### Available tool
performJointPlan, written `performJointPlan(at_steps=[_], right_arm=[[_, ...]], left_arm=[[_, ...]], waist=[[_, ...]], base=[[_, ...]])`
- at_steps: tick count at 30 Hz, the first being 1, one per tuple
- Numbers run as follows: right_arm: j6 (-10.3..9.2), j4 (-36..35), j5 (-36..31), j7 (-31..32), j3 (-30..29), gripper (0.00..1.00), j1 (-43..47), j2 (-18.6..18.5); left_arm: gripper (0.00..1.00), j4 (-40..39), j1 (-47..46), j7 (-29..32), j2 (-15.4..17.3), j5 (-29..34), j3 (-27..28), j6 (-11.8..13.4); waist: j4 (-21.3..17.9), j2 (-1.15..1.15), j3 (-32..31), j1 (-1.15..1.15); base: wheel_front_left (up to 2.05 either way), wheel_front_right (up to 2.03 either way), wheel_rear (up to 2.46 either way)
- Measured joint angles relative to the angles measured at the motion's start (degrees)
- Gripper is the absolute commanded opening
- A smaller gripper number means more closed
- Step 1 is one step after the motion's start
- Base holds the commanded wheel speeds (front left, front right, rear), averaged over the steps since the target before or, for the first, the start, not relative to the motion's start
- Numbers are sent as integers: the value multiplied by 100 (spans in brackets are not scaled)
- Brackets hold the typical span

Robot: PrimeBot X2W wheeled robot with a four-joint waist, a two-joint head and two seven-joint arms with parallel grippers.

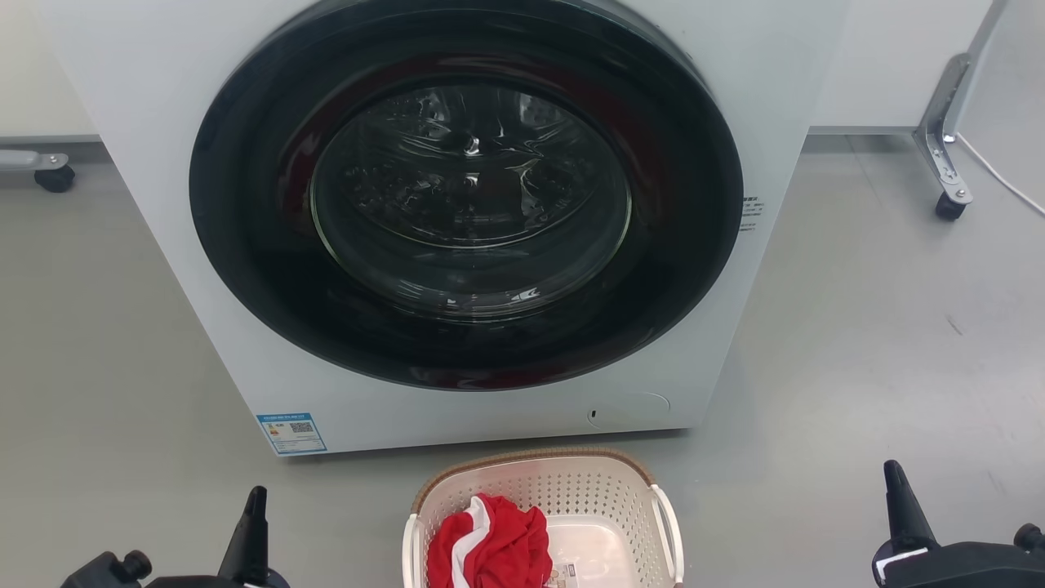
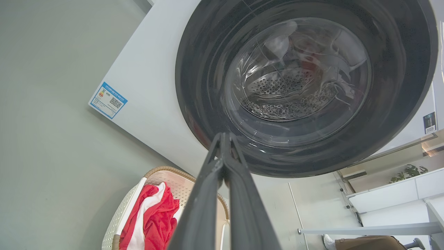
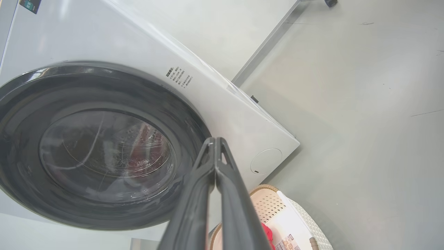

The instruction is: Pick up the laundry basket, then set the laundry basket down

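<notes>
The laundry basket (image 1: 604,498) stands on the grey floor just in front of the washing machine, cream-white with perforated sides, a brown woven-look rim and white loop handles. A red and white cloth (image 1: 490,543) lies in its left half. The basket (image 2: 175,182) appears low in the left wrist view and, as a corner (image 3: 274,208), in the right wrist view. My left gripper (image 1: 255,498) hangs to the basket's left, my right gripper (image 1: 892,474) well to its right, both apart from it. Each gripper, left (image 2: 223,137) and right (image 3: 215,140), has its fingers pressed together with nothing between them.
The large white washing machine (image 1: 163,98) with its dark round door (image 1: 465,192) stands close behind the basket. Castors of wheeled frames sit at the far left (image 1: 55,177) and far right (image 1: 949,206). Bare grey floor spreads on both sides of the basket.
</notes>
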Motion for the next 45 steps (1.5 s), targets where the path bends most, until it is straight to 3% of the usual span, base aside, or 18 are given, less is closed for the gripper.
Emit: performJointPlan(at_steps=[45], right_arm=[[608, 577, 3154, 820, -924, 0, -473, 410]], left_arm=[[0, 682, -653, 725, -323, -3093, 742, -606]], waist=[[-24, 0, 55, 0]], base=[[0, 0, 0]])
